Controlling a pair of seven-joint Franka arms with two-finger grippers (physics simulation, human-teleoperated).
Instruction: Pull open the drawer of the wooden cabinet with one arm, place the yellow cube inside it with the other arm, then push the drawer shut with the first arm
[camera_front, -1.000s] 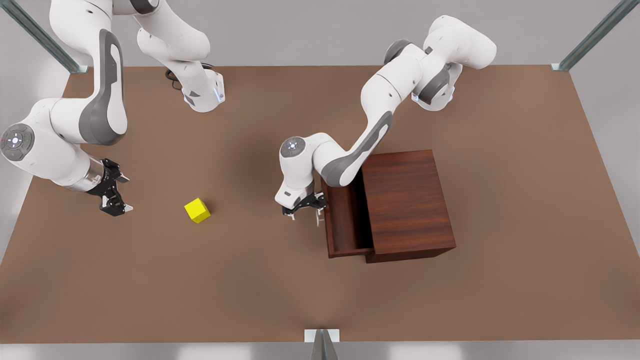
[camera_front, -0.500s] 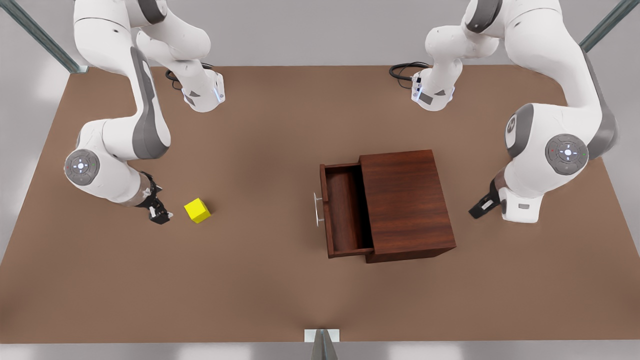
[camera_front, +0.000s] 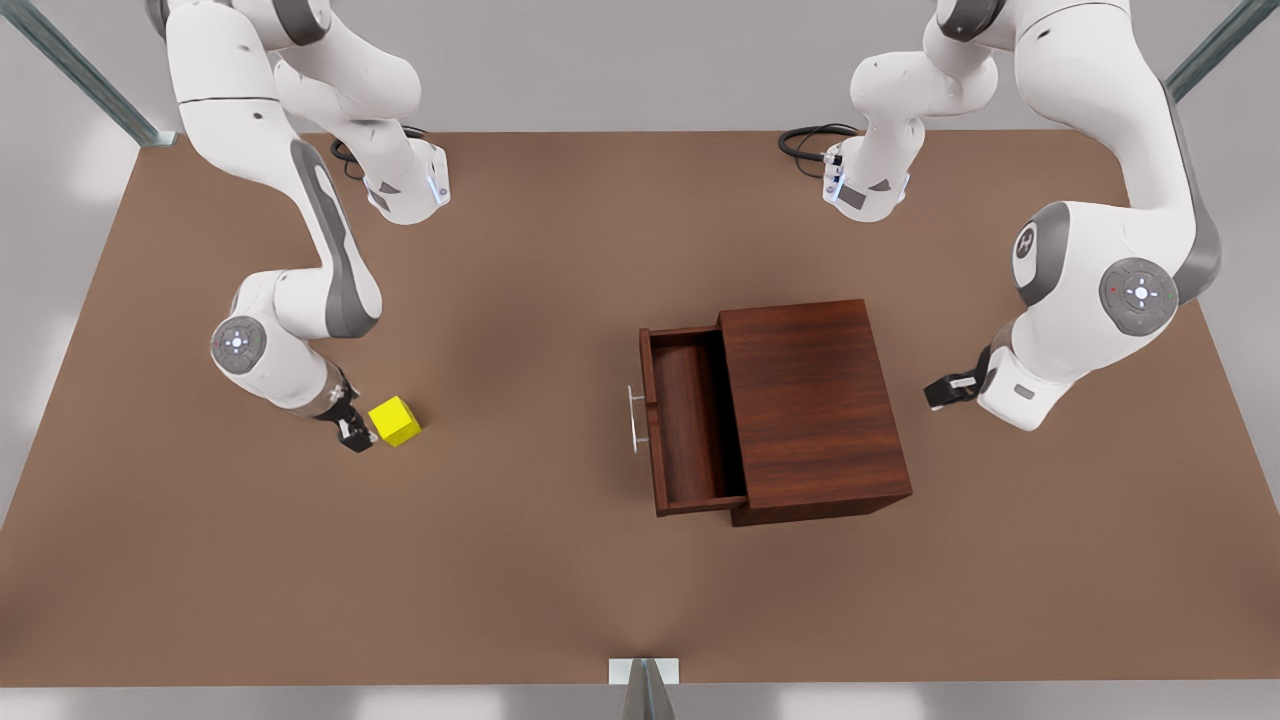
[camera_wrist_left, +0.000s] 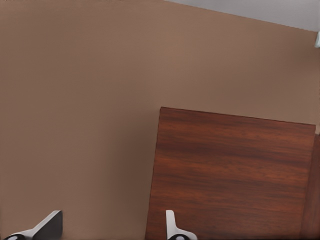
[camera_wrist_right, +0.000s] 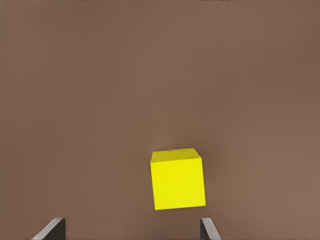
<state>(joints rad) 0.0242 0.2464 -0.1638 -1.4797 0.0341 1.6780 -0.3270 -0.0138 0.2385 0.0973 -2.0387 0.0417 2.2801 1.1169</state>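
Note:
The wooden cabinet (camera_front: 815, 400) stands right of the table's middle in the front view. Its drawer (camera_front: 690, 425) is pulled out toward the front view's left, empty, with the silver handle (camera_front: 634, 418) free. The yellow cube (camera_front: 395, 420) rests on the table at the left. My right gripper (camera_front: 352, 432) is low beside it, just to its left, and open. The right wrist view has the cube (camera_wrist_right: 177, 180) just ahead of the spread fingers (camera_wrist_right: 210, 229). My left gripper (camera_front: 945, 390) hovers open off the cabinet's right side, facing the cabinet (camera_wrist_left: 230, 175).
The brown table (camera_front: 520, 580) stretches wide in front of the cabinet and between cube and drawer. Both arm bases (camera_front: 405, 190) stand at the back edge, with cables beside them. Metal frame posts (camera_front: 643, 690) mark the table's edges.
The left arm let go of the drawer handle and swung over to the cabinet's right side. The right gripper moved rightward and down, close to the cube. The drawer stays open.

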